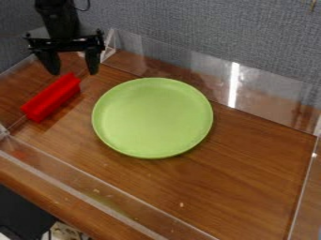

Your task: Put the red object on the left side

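The red object (51, 97), a small bright red bar-shaped block, lies flat on the wooden table (238, 173) at the left, just left of the light green round plate (152, 116). My gripper (70, 63) hangs above the back left of the table, up and slightly right of the block, clear of it. Its two dark fingers (92, 62) are spread open with nothing between them.
Clear plastic walls (238, 80) ring the table at the back, front and sides. A white wire frame (100, 44) sits at the back left behind the gripper. A grey fabric wall stands behind.
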Action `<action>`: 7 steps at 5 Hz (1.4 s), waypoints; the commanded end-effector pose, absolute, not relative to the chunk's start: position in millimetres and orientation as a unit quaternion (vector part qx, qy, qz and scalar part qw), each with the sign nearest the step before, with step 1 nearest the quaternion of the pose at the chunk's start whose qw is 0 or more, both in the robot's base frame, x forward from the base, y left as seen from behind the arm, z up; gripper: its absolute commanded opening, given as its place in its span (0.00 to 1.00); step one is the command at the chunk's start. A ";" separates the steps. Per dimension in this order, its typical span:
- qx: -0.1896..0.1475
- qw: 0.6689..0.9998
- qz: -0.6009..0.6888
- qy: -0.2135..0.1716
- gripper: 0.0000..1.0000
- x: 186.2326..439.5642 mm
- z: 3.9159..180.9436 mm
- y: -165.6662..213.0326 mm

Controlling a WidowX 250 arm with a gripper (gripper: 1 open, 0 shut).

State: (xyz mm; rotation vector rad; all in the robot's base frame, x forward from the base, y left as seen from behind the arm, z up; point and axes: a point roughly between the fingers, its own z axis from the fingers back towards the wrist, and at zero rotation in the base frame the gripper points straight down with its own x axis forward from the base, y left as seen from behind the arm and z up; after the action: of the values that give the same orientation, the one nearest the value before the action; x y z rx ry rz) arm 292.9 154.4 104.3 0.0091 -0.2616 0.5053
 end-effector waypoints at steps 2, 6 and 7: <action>0.016 0.960 0.231 -0.157 1.00 287.7 113.5 160.8; 0.008 0.968 0.185 -0.168 1.00 285.9 141.6 151.7; 0.002 0.970 0.183 -0.162 1.00 290.3 145.5 159.1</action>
State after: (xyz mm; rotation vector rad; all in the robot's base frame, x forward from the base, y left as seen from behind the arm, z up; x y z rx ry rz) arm 287.2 151.3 130.4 -0.0153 -0.2801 0.3672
